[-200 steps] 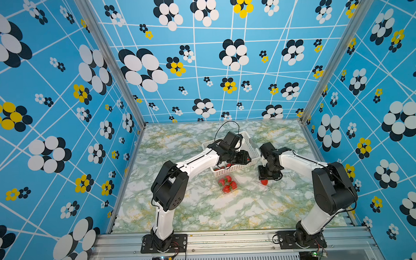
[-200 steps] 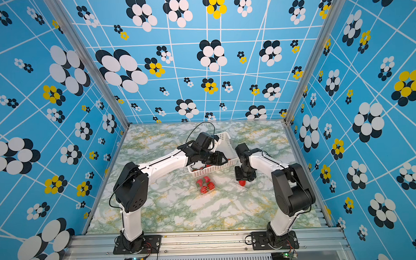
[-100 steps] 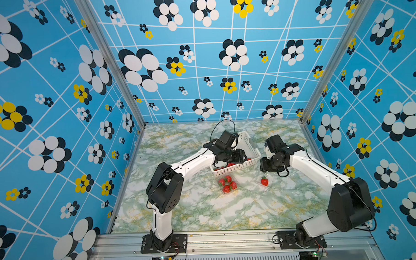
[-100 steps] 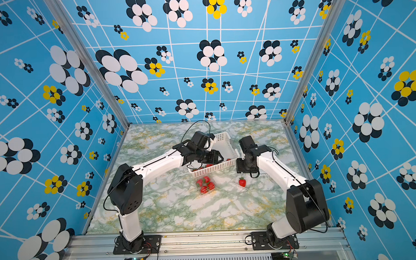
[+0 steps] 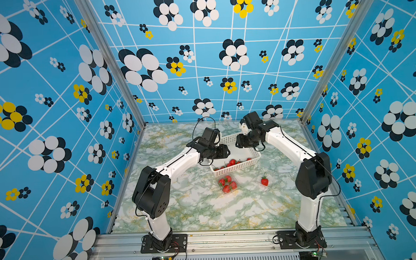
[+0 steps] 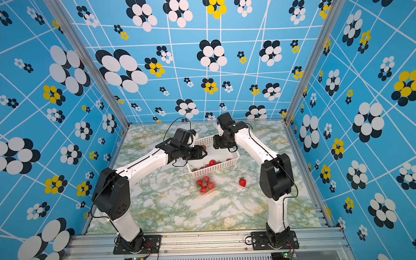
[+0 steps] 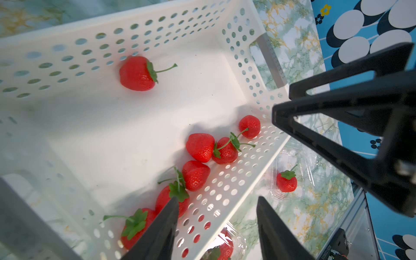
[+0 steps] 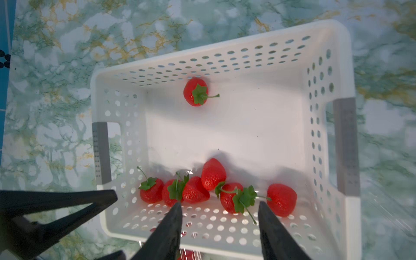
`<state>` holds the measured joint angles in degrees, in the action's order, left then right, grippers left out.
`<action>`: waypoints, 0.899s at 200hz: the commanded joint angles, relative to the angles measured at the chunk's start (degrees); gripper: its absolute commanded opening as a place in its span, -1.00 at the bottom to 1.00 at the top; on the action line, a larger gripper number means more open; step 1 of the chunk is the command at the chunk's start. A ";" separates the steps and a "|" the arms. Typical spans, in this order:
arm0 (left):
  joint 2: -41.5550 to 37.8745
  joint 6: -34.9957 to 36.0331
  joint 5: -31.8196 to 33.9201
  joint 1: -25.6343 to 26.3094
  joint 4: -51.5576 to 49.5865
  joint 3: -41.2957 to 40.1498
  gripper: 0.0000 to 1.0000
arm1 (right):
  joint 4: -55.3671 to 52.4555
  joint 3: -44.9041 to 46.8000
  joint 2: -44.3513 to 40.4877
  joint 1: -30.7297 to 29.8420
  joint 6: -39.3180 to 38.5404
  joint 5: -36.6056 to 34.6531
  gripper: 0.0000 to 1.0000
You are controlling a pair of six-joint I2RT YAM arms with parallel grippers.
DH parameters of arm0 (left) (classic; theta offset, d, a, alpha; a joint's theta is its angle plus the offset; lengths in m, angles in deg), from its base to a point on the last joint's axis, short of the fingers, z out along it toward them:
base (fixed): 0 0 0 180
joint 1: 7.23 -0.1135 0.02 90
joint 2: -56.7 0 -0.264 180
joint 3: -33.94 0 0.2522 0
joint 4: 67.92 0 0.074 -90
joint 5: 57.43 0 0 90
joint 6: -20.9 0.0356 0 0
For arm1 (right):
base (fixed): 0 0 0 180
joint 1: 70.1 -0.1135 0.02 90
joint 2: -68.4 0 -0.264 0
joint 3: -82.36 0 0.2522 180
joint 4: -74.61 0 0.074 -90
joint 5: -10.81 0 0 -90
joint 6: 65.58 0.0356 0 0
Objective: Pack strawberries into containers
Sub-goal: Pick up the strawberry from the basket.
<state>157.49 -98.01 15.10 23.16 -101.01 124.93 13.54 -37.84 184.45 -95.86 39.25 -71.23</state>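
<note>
Currently left fingers (image 7: 163, 227) and right fingers (image 8: 167, 227) hang part-open, empty, above the basket (image 8: 225, 236).

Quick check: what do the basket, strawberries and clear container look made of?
Basket: rigid white plastic, matte, moulded round holes. Strawberries: likely fake, plastic or foam; uniform glossy red, wiry stems. Container: thin clear plastic, glossy; table shows through, creases catch light.

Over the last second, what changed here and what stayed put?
The right hand rose from the lone strawberry in its clear container and swung over the white basket, open and empty. The left hand edged leftward above the basket, open too. Nothing was grasped. The strawberry, its container and the basket stayed put.
</note>
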 commanded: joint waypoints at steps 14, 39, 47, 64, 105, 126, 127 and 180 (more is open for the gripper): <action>-2.88 -0.29 0.46 -3.36 0.03 -2.99 0.14 | -4.72 -12.82 11.22 -1.68 -2.49 4.31 0.12; -2.71 -1.06 -0.38 -5.53 0.96 -4.19 0.15 | -7.95 -22.65 18.64 -2.84 -2.65 3.85 0.14; -2.49 -1.09 -0.54 -5.84 1.09 -4.25 0.15 | -9.23 -25.50 20.78 -3.00 -2.23 4.00 0.15; -2.14 -0.98 -0.87 -6.42 1.21 -4.20 0.15 | -10.55 -29.37 24.38 -3.23 -1.25 4.44 0.17; -1.92 -0.93 -1.57 -7.22 1.71 -4.57 0.15 | -9.90 -32.61 29.28 -3.94 -0.66 3.36 0.25; -1.62 -0.94 -2.03 -7.42 2.06 -4.71 0.14 | -9.02 -33.08 30.59 -4.12 -0.22 2.15 0.27; -1.59 -0.91 -2.08 -7.43 2.04 -4.67 0.15 | -9.02 -33.11 30.66 -4.12 -0.19 2.15 0.27; -1.21 -0.91 -2.74 -7.57 2.88 -5.00 0.15 | -7.55 -35.27 33.89 -4.12 0.83 2.53 0.29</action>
<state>156.01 -98.64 13.50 16.08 -99.24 121.10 5.76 -71.19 216.73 -99.60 38.83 -68.19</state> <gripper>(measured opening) 0.573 0.646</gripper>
